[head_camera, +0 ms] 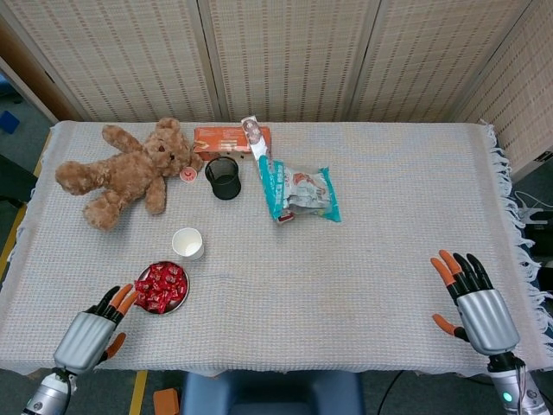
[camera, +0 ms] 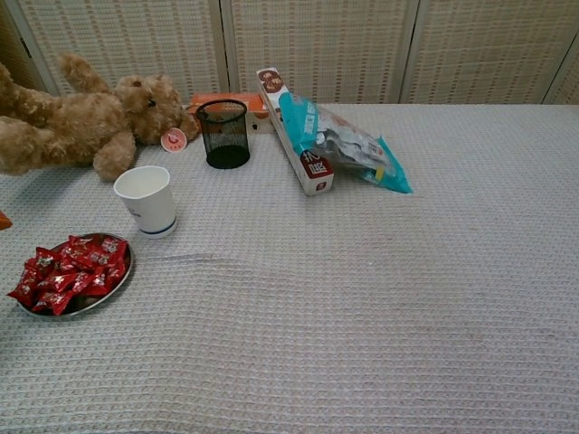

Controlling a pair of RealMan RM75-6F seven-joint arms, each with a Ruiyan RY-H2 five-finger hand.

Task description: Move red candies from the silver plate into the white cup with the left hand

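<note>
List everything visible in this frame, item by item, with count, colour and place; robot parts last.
candies: a pile, red, on the plate
plate: one, silver, near-left of table
cup: one, white, just beyond the plate
teddy bear: one, brown, far left, lying down
mesh pot: one, black, right of the bear
box: one, orange, behind the pot
long carton: one, white and red, far centre
bag: one, teal, against the carton
tablecloth: one, pale grey, covers the table
left hand: open, near edge, beside the plate
right hand: open, near-right edge
</note>
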